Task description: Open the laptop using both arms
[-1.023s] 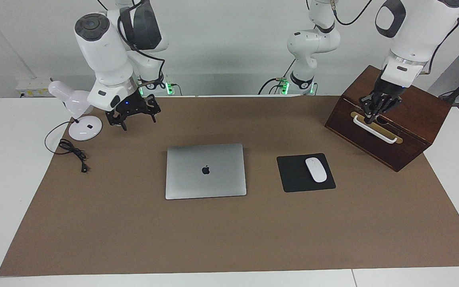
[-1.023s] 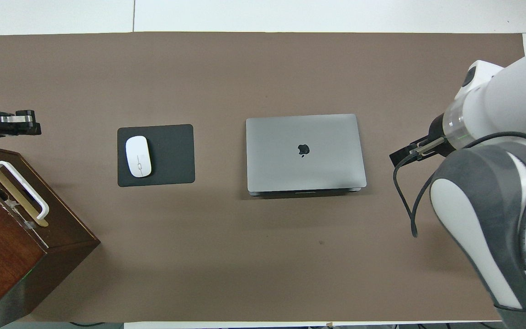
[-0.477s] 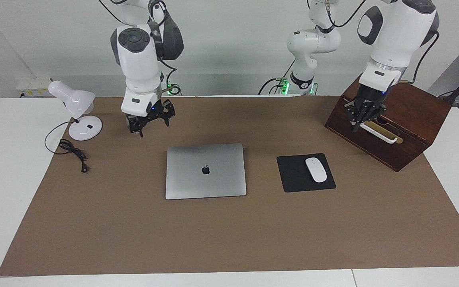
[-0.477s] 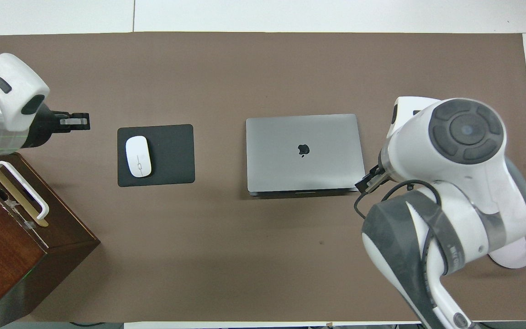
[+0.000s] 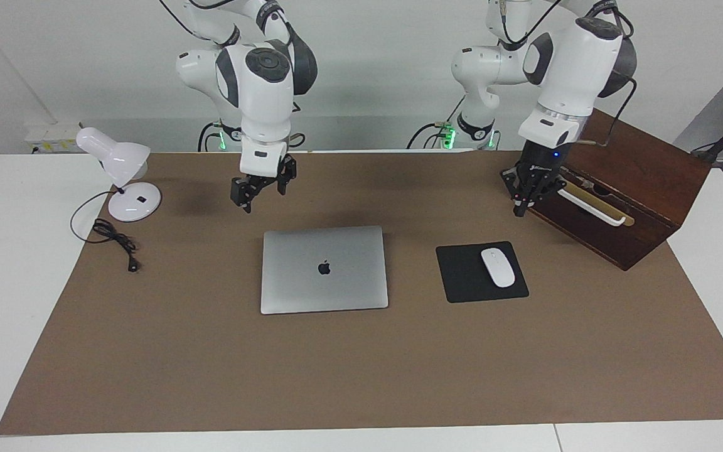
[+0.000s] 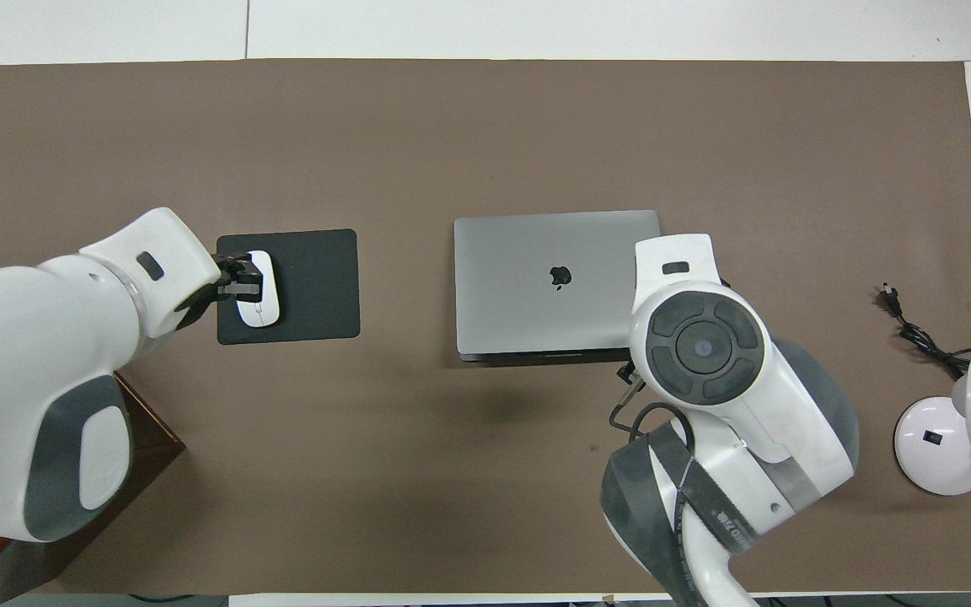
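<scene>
signs: dark apple logo on lid of closed thin silver-grey metal laptop [image 5: 324, 270] | readable words: none

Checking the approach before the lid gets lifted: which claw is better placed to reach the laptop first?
The right claw. It hangs in the air close to the closed laptop, by the edge nearest the robots. The left claw, shut, is up beside the wooden box.

Two high, opposed tabletop views
</scene>
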